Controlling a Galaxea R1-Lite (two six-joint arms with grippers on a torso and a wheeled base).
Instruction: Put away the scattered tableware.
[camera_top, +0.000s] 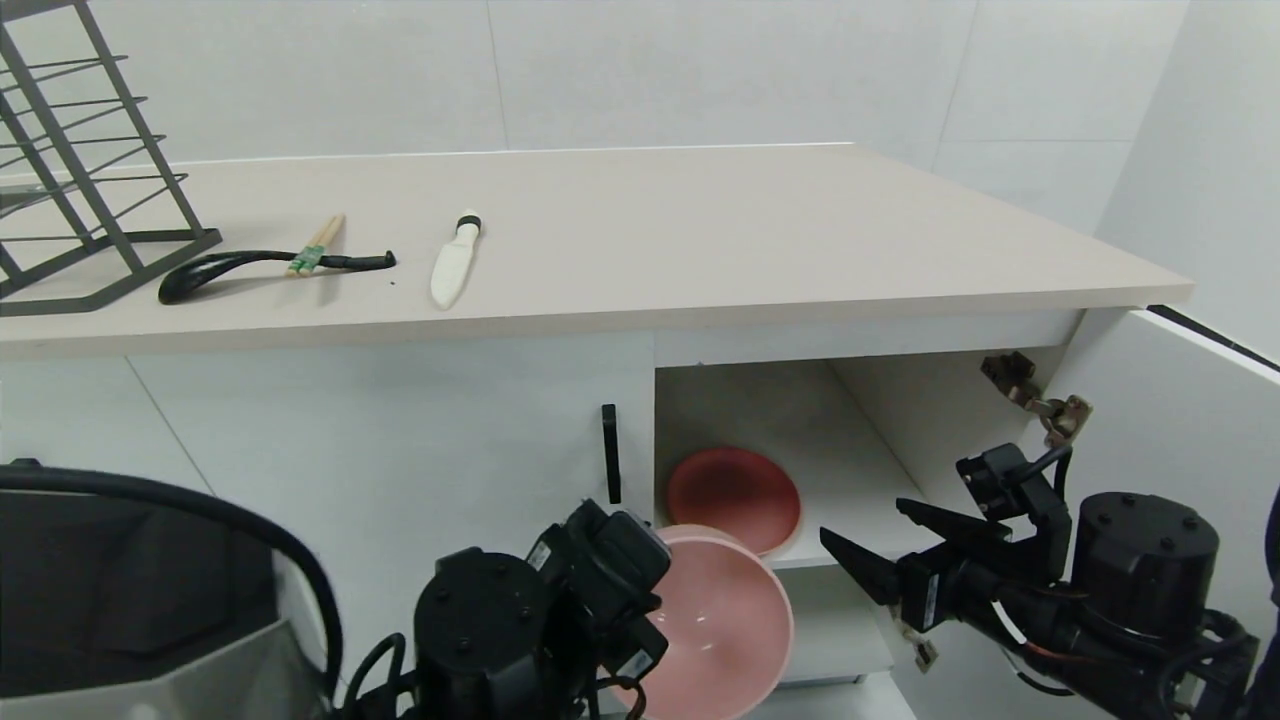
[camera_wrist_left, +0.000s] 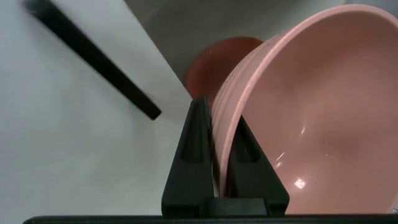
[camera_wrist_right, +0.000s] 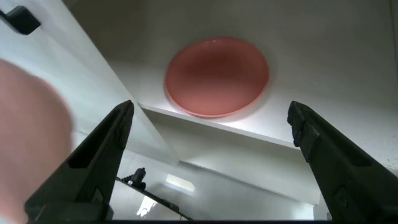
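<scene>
My left gripper (camera_top: 655, 610) is shut on the rim of a pink bowl (camera_top: 715, 625), held tilted just in front of the open cabinet; in the left wrist view the fingers (camera_wrist_left: 198, 149) pinch the bowl (camera_wrist_left: 311, 118) wall. A red plate (camera_top: 733, 497) lies on the cabinet shelf (camera_top: 850, 500), also seen as the red plate (camera_wrist_right: 216, 76) in the right wrist view. My right gripper (camera_top: 880, 545) stands open beside the cabinet opening, right of the bowl, holding nothing. On the counter lie a black ladle (camera_top: 250, 268), chopsticks (camera_top: 316, 245) and a white knife (camera_top: 456, 262).
A grey wire rack (camera_top: 80, 170) stands at the counter's far left. The cabinet door (camera_top: 1180, 400) hangs open on the right, its hinge (camera_top: 1035, 395) near my right arm. A black handle (camera_top: 609, 452) marks the closed door to the left. Part of my left arm sits low left.
</scene>
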